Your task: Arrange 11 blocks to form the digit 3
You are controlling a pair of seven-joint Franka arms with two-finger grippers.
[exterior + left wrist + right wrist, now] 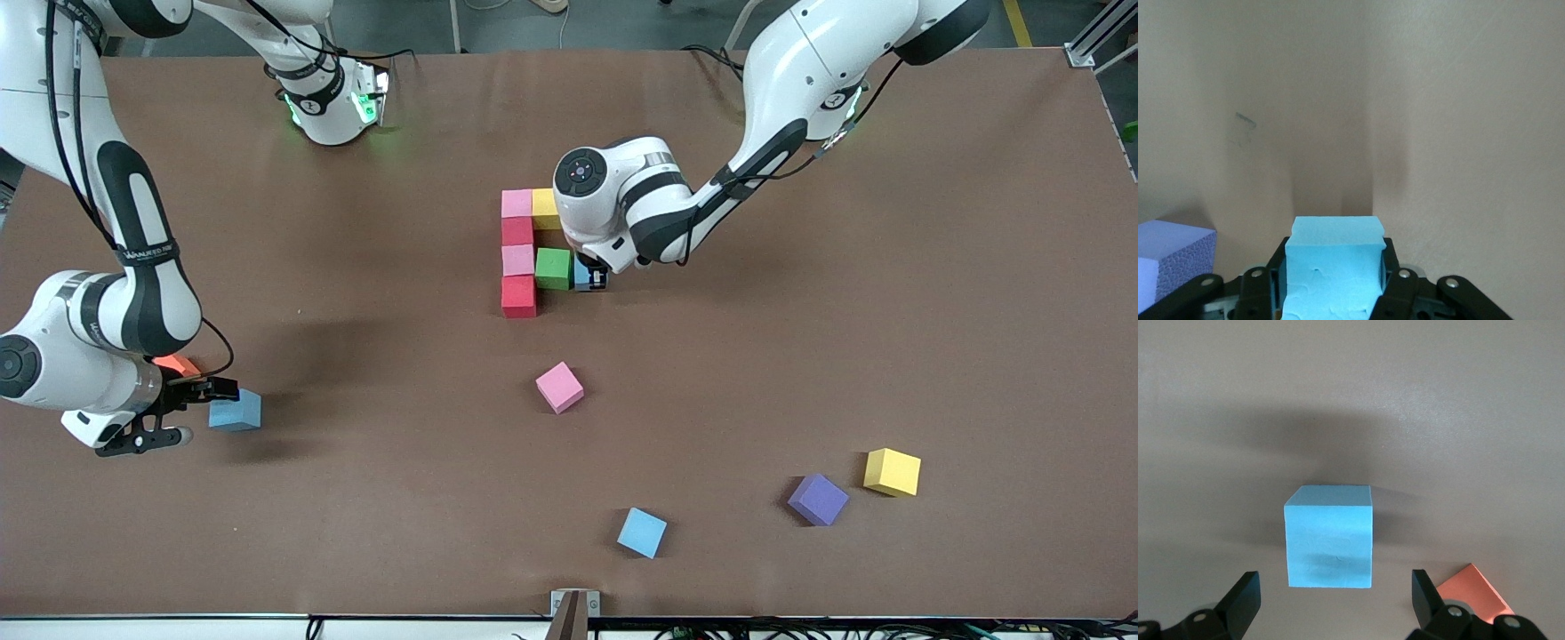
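Table – brown mat. Partial digit 3 mid-table: pink-red-pink-red spine, yellow and green cubes joined to it. Left gripper clamps a blue block just beside the green cube. Right gripper, jaws spread wide, sits low by another blue block – holding nothing.

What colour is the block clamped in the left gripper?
Light blue. The block shows best in the left wrist view, pinched in the left gripper.

Partial digit 3 mid-table; loose blocks nearer front camera.
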